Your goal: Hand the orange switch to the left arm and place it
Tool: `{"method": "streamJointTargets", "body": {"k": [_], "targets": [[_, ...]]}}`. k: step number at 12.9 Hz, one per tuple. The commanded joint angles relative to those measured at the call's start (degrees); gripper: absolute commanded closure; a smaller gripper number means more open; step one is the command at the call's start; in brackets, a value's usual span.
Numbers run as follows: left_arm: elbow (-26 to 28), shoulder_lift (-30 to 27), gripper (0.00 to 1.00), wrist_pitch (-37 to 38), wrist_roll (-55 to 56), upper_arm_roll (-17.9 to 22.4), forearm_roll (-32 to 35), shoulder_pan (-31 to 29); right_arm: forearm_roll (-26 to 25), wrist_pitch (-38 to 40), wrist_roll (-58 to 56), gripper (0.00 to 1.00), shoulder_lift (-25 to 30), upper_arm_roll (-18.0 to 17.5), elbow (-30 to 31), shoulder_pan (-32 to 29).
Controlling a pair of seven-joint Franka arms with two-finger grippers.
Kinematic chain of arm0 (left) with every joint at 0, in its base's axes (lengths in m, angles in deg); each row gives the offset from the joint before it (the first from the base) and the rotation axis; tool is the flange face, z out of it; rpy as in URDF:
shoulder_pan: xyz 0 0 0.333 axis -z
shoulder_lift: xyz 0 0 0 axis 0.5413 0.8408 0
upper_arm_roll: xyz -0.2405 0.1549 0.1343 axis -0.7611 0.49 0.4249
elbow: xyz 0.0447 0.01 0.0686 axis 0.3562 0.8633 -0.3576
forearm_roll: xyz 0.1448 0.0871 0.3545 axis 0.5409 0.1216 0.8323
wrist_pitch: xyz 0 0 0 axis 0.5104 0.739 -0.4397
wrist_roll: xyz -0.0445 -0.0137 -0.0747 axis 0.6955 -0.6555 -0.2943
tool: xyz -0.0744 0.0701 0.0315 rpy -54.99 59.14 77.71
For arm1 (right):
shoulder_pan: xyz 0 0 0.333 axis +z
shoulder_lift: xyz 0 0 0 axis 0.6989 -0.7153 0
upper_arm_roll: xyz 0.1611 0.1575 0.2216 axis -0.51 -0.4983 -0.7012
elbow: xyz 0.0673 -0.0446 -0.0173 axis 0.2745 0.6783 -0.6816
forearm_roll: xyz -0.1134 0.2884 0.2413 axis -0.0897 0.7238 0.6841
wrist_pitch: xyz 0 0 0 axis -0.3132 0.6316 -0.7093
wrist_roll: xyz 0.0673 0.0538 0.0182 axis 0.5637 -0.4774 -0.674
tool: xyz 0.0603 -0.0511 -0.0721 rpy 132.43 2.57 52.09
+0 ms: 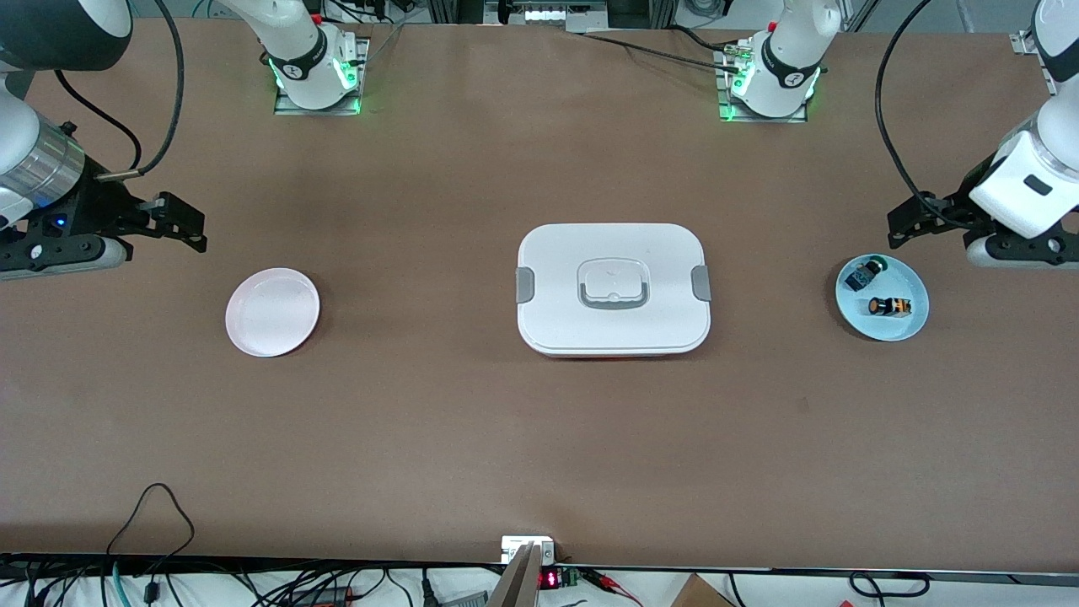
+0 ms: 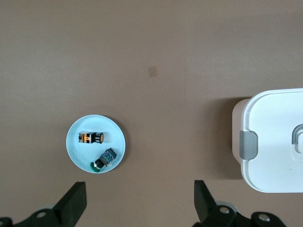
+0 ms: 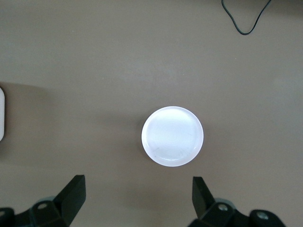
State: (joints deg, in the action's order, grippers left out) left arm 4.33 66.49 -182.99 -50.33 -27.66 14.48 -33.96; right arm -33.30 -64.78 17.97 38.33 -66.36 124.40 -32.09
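Observation:
The orange switch [image 1: 890,306] lies on its side on a light blue plate [image 1: 885,327] at the left arm's end of the table. It also shows in the left wrist view [image 2: 91,137], on the plate [image 2: 78,151]. My left gripper [image 1: 909,224] hovers over the table beside that plate, open and empty [image 2: 139,203]. The white box [image 1: 614,289] with grey clips sits mid-table and shows partly in the left wrist view [image 2: 277,142]. My right gripper [image 1: 184,224] hovers open and empty [image 3: 137,201] over the table at the right arm's end.
A small dark part with a blue-green top [image 1: 866,273] shares the blue plate with the switch [image 2: 105,158]. An empty white plate [image 1: 272,312] lies at the right arm's end [image 3: 173,136]. A black cable [image 1: 156,514] loops onto the table's near edge.

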Motion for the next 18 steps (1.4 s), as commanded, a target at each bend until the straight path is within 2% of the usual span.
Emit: {"method": "streamJointTargets", "body": {"k": [1,3,18], "targets": [[3.49,-2.51,0.0,-1.78,0.73,2.02,-1.03,2.07,0.91,0.5,0.78,0.0,-0.58,0.36,-1.5,0.15],[5.77,-3.47,0.0,-1.7,3.08,2.55,-1.55,3.29,0.91,0.5,0.78,0.0,-0.58,0.36,-1.5,0.23],[4.02,-2.16,0.0,-0.55,1.34,1.76,-1.64,3.3,0.91,0.5,0.78,0.0,-0.67,0.36,-1.41,0.15]]}}
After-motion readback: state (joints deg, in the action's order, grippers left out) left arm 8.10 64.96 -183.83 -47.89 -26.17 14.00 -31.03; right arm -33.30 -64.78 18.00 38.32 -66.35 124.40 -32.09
